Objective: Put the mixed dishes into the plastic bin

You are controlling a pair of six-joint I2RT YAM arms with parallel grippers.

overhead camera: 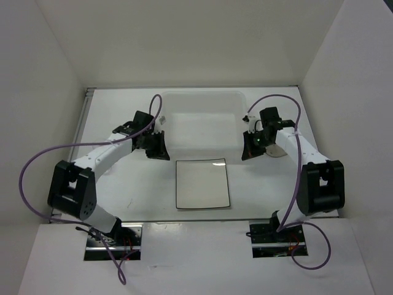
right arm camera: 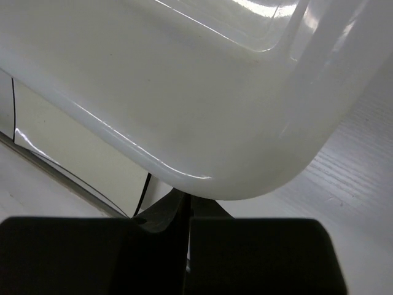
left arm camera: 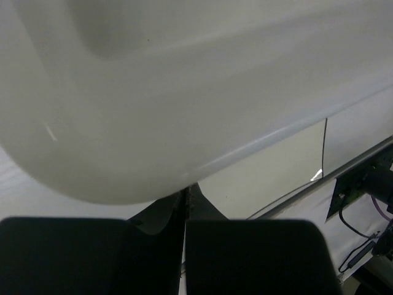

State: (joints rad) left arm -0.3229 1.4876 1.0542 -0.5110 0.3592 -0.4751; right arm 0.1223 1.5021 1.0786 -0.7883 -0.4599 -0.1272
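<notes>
The plastic bin [overhead camera: 199, 94] stands at the back middle of the table. The square white plate [overhead camera: 202, 184] with its thin dark edge lies flat just in front of it. My left gripper [overhead camera: 158, 147] is at the bin's front left corner. In the left wrist view its jaws [left arm camera: 185, 195] are pressed together, tips under the bin's rounded rim [left arm camera: 153, 92]. My right gripper [overhead camera: 249, 147] is at the front right corner, jaws [right arm camera: 187, 201] also together under the rim [right arm camera: 184, 80]. The plate shows beyond in both wrist views [left arm camera: 270, 172] [right arm camera: 73, 141]. A round, saucer-like dish shows partly behind my right gripper.
White walls close in the table on the left, right and back. The metal front edge of the table [overhead camera: 196, 220] runs between the arm bases. Purple cables [overhead camera: 37, 160] loop from both arms.
</notes>
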